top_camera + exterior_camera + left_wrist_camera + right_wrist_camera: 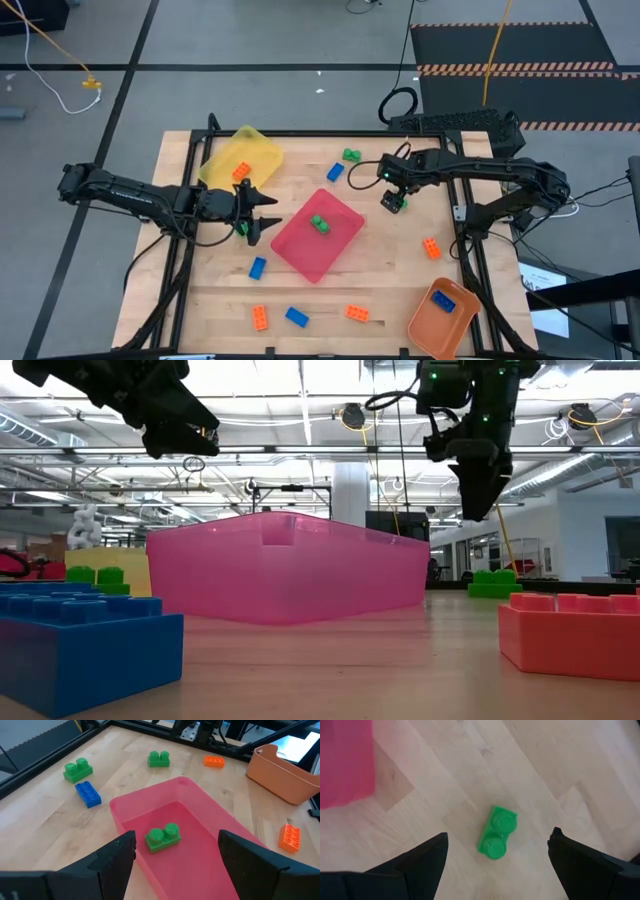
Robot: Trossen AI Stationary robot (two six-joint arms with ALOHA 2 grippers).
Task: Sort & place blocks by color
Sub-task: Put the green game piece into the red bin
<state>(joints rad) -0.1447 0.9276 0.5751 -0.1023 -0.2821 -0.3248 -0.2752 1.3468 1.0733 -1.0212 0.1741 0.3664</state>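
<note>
A pink tray [318,235] lies mid-table with one green block [162,838] on its floor. My left gripper [262,212] hovers open at the tray's left corner, pointing at that block and touching nothing. My right gripper [393,203] hangs open right of the tray, pointing down over a second green block [496,832] that lies flat on the wood, studs up, between the fingers' lines but well below them. Other blocks lie loose on the table: green [351,155], blue [335,172], orange [431,248], blue [257,267].
A yellow tray [240,160] at the far left holds an orange block [241,172]. An orange tray [443,315] at the near right corner holds a blue block [444,300]. Along the near edge lie orange [260,317], blue [296,317] and orange [357,313] blocks.
</note>
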